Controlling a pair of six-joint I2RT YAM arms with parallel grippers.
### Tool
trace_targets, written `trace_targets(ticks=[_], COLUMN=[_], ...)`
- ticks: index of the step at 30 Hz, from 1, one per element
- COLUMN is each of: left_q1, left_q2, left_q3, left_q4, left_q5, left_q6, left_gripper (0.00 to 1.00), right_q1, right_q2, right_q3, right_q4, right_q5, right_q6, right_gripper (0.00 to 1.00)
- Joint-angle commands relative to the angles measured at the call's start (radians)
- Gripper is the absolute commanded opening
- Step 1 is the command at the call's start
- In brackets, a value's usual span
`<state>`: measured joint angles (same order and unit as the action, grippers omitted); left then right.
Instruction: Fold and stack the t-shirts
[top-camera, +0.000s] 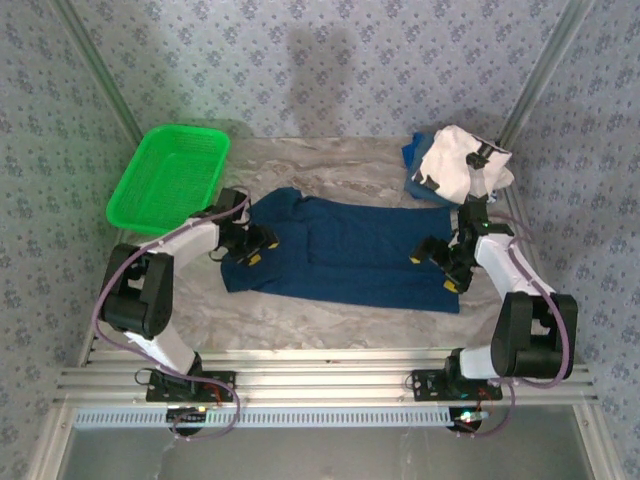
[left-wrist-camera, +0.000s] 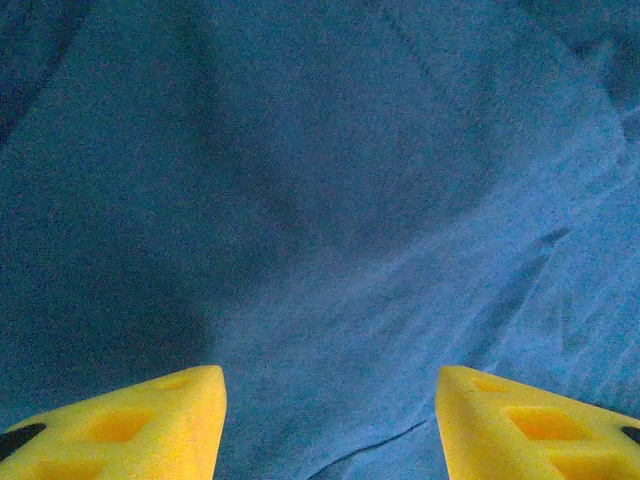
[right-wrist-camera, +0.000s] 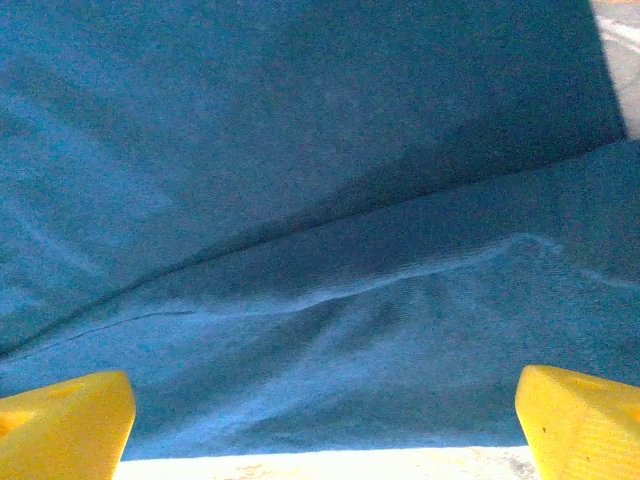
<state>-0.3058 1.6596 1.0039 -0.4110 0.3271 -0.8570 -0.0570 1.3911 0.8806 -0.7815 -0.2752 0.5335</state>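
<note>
A dark navy t-shirt (top-camera: 350, 250) lies spread flat across the middle of the table. My left gripper (top-camera: 250, 246) hovers over its left end, jaws open, yellow fingertips (left-wrist-camera: 170, 420) apart above smooth blue cloth (left-wrist-camera: 330, 200) with nothing between them. My right gripper (top-camera: 441, 262) stands over the shirt's right end, wide open. In the right wrist view its fingertips (right-wrist-camera: 70, 425) straddle the shirt's hem (right-wrist-camera: 330, 400), with a folded layer above. A white t-shirt with black marks (top-camera: 455, 165) lies crumpled at the back right on another blue t-shirt (top-camera: 412, 155).
A green plastic basket (top-camera: 170, 175) stands at the back left. The table (top-camera: 330, 165) has a pale marbled top, which shows as a strip (right-wrist-camera: 300, 466) just below the hem. Metal frame posts rise at both back corners.
</note>
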Motion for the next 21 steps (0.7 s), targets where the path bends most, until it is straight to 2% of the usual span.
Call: trace_targets(ticks=[1, 6, 12, 15, 19, 21], left_q1=[0.003, 0.017, 0.02, 0.02, 0.021, 0.026], left_q2=[0.005, 0.016, 0.021, 0.024, 0.014, 0.016], left_q3=[-0.02, -0.053, -0.086, -0.102, -0.123, -0.13], left_q4=[0.014, -0.028, -0.046, -0.046, -0.05, -0.077], left_q5=[-0.049, -0.098, -0.128, -0.129, -0.138, -0.154], left_q6=[0.008, 0.039, 0.08, 0.089, 0.092, 0.091], left_gripper=[0.57, 0.57, 0.57, 0.57, 0.57, 0.57], right_q1=[-0.023, -0.059, -0.082, -0.087, -0.107, -0.085], right_q2=[0.051, 0.157, 0.243, 0.268, 0.225, 0.167], right_q3=[0.009, 0.083, 0.2, 0.249, 0.264, 0.255], right_q4=[0.005, 0.079, 0.209, 0.197, 0.138, 0.121], right_q5=[0.064, 0.124, 0.079, 0.064, 0.072, 0.058], right_q6=[-0.001, -0.022, -0.002, 0.003, 0.001, 0.0], right_gripper=[1.0, 1.0, 1.0, 1.0, 1.0, 1.0])
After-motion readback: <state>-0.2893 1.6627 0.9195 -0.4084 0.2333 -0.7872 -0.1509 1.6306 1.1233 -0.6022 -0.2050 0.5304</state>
